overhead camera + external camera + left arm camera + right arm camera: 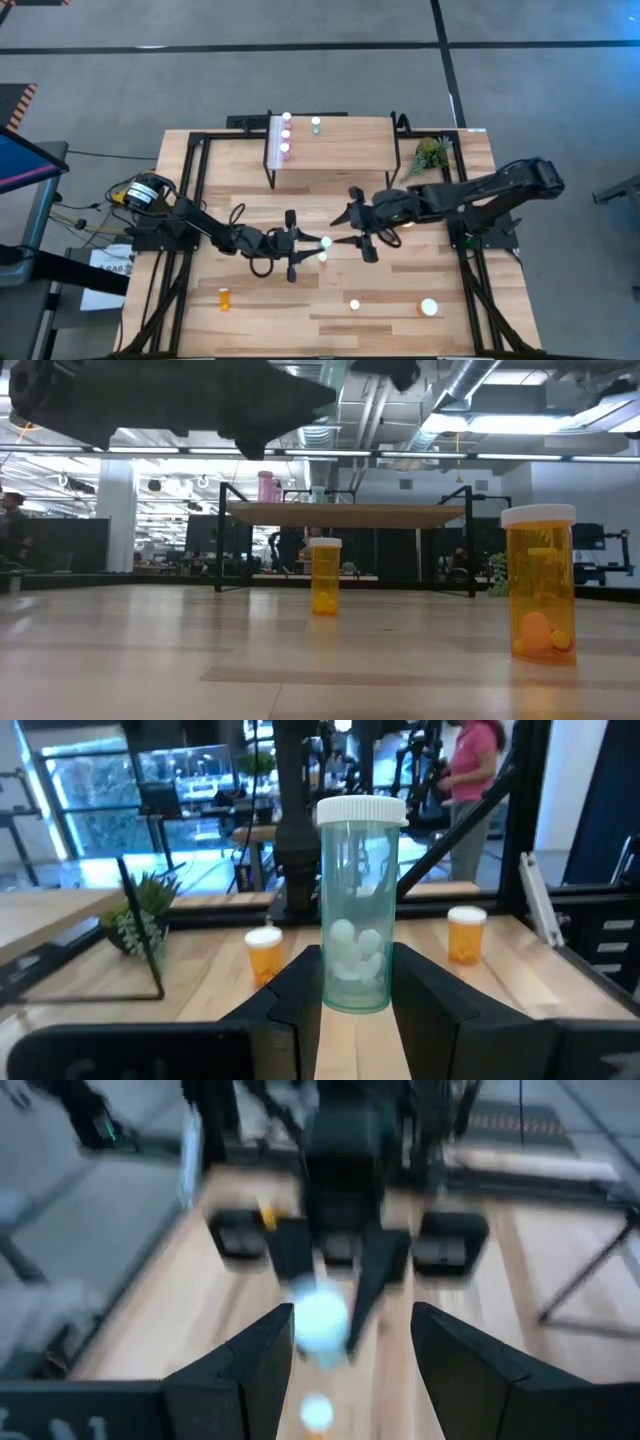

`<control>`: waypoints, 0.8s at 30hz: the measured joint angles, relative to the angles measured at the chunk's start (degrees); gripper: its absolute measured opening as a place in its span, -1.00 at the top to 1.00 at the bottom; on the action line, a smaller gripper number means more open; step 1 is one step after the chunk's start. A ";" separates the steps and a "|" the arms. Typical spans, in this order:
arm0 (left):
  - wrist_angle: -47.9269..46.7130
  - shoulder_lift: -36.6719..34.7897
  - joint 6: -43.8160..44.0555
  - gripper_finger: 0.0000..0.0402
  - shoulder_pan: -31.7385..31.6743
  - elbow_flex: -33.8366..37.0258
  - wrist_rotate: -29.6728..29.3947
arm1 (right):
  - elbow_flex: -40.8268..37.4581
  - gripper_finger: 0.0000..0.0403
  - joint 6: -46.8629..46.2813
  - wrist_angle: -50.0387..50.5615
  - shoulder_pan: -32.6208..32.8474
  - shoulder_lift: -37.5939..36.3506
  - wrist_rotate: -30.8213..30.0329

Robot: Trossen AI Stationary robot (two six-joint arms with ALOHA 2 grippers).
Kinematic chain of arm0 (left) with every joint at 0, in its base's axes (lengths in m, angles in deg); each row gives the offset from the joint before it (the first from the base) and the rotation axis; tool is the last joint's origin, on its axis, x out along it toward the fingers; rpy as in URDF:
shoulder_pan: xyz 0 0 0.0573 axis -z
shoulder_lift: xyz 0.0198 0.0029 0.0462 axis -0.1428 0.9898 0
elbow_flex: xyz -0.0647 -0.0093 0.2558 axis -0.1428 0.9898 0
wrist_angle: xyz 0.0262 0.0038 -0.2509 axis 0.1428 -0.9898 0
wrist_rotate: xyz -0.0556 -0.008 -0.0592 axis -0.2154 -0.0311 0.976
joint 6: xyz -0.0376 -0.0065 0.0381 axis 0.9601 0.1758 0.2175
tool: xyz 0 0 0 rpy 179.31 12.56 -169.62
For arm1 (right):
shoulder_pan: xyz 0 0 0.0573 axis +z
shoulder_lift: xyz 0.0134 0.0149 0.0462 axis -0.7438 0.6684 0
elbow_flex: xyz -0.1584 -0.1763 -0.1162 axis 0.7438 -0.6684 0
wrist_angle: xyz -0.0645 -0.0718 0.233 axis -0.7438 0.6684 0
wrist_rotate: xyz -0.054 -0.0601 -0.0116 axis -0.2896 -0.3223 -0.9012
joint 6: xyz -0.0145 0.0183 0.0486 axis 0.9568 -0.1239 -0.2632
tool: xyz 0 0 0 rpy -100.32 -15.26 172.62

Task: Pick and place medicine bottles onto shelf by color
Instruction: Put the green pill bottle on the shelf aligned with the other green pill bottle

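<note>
My left gripper (318,243) is shut on a teal-green medicine bottle (360,910) with a white cap (326,242), over the middle of the table. My right gripper (362,228) is open and empty just right of that bottle. It faces the bottle, and the cap (320,1320) shows ahead of its fingers in the right wrist view. The shelf (345,150) stands at the far side on black legs. Three pink bottles (285,137) and one teal one (316,125) stand on it. Orange bottles (354,305) (429,307) stand on the near table, and one (224,298) lies on its side. My left gripper pinches the lower half of the teal bottle's body (355,982) between its two fingers (300,995), one on each side. The fingers come level from the table's left. The bottle stands upright in the hold, cap up, and looks clear of the tabletop.
A small green plant (431,152) stands right of the shelf. Another white cap (322,258) shows just near of the held bottle. In the low view the two standing orange bottles (325,575) (540,585) are in front of the shelf (350,513). A person (470,765) is beyond the table.
</note>
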 joint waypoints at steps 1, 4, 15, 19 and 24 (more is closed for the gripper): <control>0.59 -0.01 -0.12 0.55 0.00 -0.02 0.64 | -0.13 -0.13 0.42 0.57 0.00 0.86 0.00; 0.16 0.07 -0.15 0.55 0.00 0.01 1.14 | 0.47 -0.13 1.80 0.64 -0.06 2.95 -0.02; -0.57 0.04 0.07 0.55 0.02 -0.01 1.15 | 3.99 -0.13 2.21 2.20 0.35 5.49 3.23; -0.69 0.04 0.16 0.55 0.02 -0.01 1.06 | 4.92 -0.13 1.88 5.65 0.48 5.57 3.26; -0.75 0.06 0.18 0.55 0.00 -0.01 1.04 | 5.09 -0.13 1.60 4.80 0.66 5.57 3.23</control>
